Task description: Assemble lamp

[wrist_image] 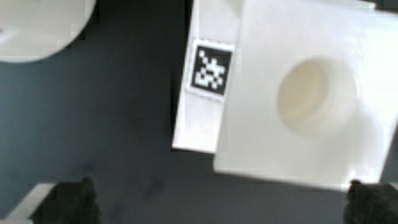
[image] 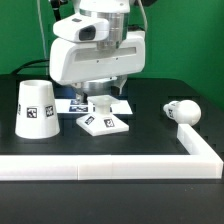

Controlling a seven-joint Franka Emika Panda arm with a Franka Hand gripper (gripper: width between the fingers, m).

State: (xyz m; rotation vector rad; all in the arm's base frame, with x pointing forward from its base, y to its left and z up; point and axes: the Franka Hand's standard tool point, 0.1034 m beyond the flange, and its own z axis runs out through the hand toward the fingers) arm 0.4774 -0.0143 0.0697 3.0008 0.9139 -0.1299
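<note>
The flat square lamp base (image: 104, 121) lies on the dark table near the middle, with a tag on its side. In the wrist view the base (wrist_image: 294, 95) shows its round socket and a tag, with one corner close to a fingertip. My gripper (image: 108, 92) hangs just above and behind the base. In the wrist view the gripper (wrist_image: 222, 205) is open, its dark fingertips (wrist_image: 71, 202) are wide apart, and table and a corner of the base show between them. The tapered shade (image: 36, 108) stands at the exterior view's left, and it also shows in the wrist view (wrist_image: 39, 30). The round-headed bulb (image: 183, 111) lies at the exterior view's right.
A low white L-shaped wall (image: 110, 165) runs along the table's front edge and up the exterior view's right side, ending just short of the bulb. The marker board (image: 72, 101) lies flat behind the base, partly under my gripper.
</note>
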